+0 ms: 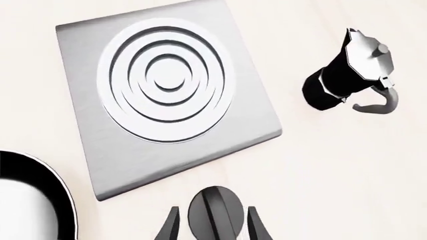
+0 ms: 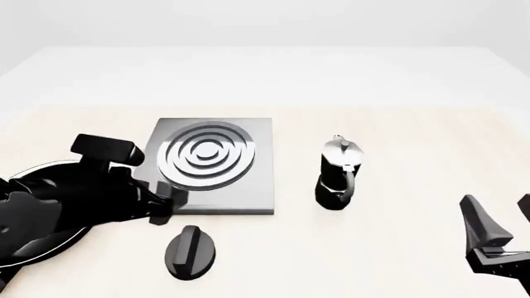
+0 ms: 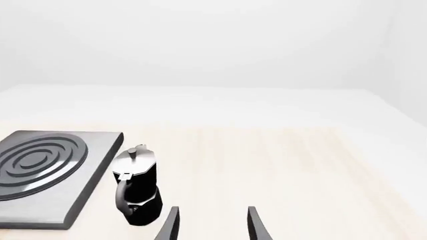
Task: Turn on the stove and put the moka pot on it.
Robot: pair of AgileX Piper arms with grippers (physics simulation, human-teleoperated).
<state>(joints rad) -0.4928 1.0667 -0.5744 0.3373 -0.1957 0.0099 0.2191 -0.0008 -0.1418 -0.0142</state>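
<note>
One stove [image 2: 217, 164], one knob [image 2: 191, 251], one moka pot [image 2: 338, 174], one pan [image 1: 30, 200].

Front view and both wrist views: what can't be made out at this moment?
- Frying pan: mostly hidden behind the left arm in the front view; cut off by the edge in the left wrist view.
- Right gripper: partly cut off at the front view's edge.
- Whether the stove is on: nothing shows it.
</note>
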